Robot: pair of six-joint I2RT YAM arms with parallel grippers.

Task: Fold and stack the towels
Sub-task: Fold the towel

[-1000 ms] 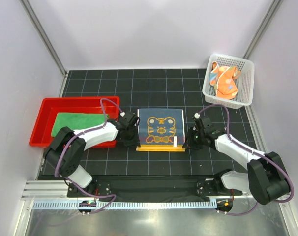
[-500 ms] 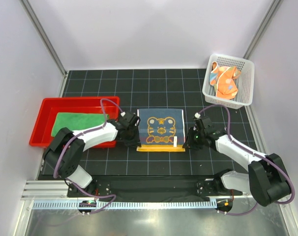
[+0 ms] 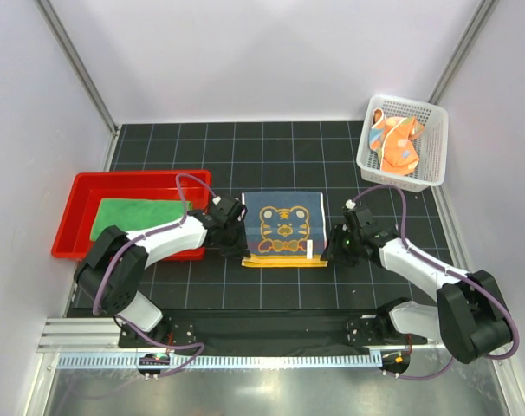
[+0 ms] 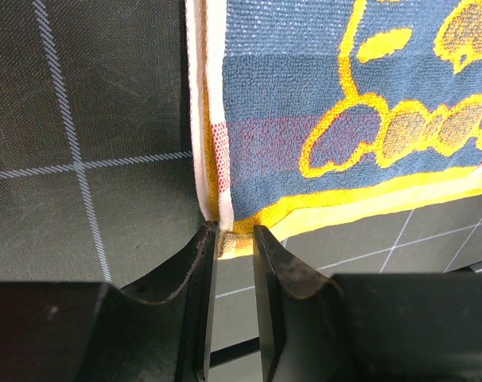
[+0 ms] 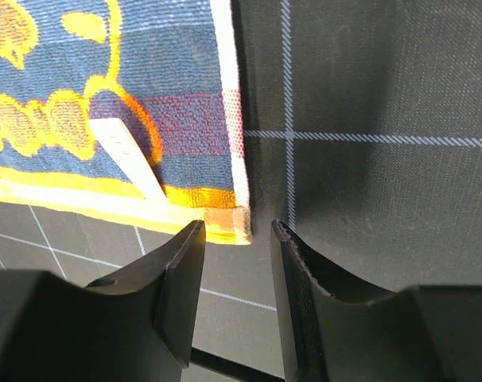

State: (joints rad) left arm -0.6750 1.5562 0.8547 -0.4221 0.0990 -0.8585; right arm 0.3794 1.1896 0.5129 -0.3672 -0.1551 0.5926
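Centre frame: left claw [image 4: 235, 235] seems to pinch the lower-left corner of the tiger towel [image 4: 305, 79]; right claw [image 5: 237, 231] stands parted, just off its lower-right corner.

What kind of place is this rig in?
Looks like a lab robot cell, not a home: white enclosure walls, a gridded black mat, two arms bolted to a metal frame, and a blue towel between them.

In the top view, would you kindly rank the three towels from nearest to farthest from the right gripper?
1. The blue tiger towel, mid-table, just beside the right gripper.
2. The orange towel, in the white basket, far right.
3. The green towel, in the red tray, far left.
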